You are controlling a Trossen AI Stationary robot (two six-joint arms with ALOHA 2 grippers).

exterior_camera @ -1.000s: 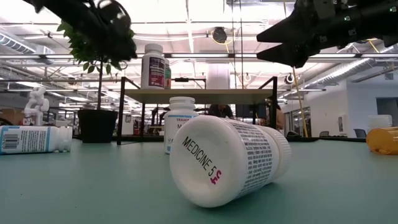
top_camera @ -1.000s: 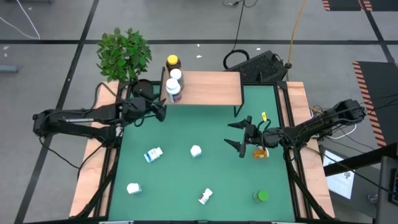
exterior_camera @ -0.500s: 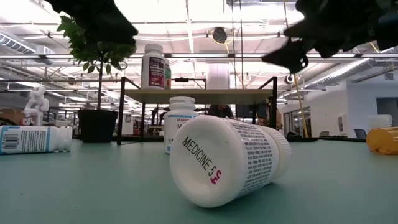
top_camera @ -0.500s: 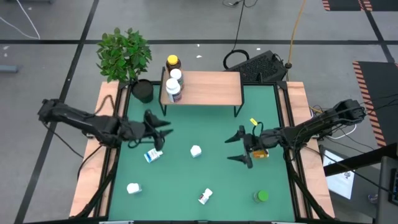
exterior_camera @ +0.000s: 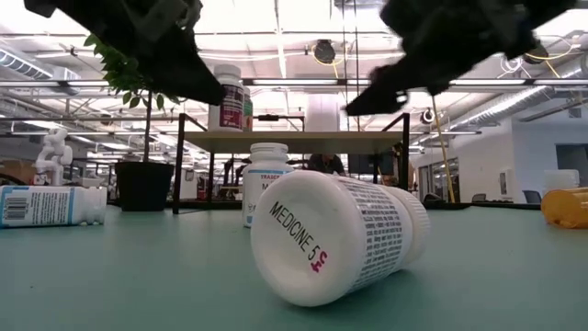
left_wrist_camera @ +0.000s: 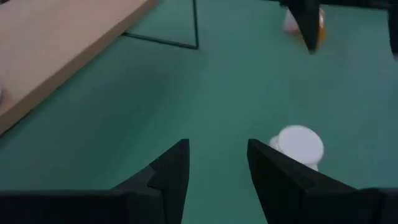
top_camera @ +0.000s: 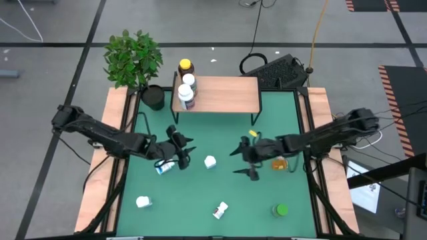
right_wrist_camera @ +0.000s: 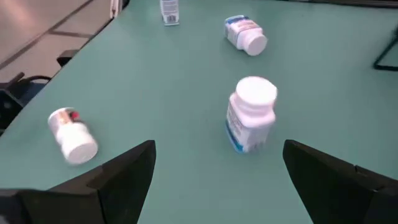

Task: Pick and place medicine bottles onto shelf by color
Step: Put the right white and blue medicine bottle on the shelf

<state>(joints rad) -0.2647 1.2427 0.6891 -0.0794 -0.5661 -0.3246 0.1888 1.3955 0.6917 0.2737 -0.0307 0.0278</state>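
Observation:
A white medicine bottle (top_camera: 209, 161) stands upright on its base mid-table. My left gripper (top_camera: 187, 153) hovers open just to its left, and my right gripper (top_camera: 239, 163) hovers open just to its right. The right wrist view shows this bottle (right_wrist_camera: 252, 115) ahead of the wide-open fingers. The left wrist view shows its cap (left_wrist_camera: 300, 143) beside one finger. More white bottles lie on their sides (top_camera: 163, 167) (top_camera: 143, 201) (top_camera: 219, 211). An orange bottle (top_camera: 280, 163) lies partly under my right arm. A green bottle (top_camera: 281, 211) stands near right. Three bottles (top_camera: 186, 99) stand at the left end of the shelf (top_camera: 220, 93).
A potted plant (top_camera: 133, 60) stands at the far left corner beside the shelf. The shelf's thin black legs (left_wrist_camera: 196, 25) reach down to the green tabletop. Open tabletop lies between the shelf and both grippers. In the low view a fallen white bottle (exterior_camera: 340, 234) lies close to the camera.
My left gripper has come from the shelf's left end toward the near edge and the right, sinking toward the upright white bottle. My right gripper has swung toward the table's left, turning its fingers toward the same bottle. No bottle has moved.

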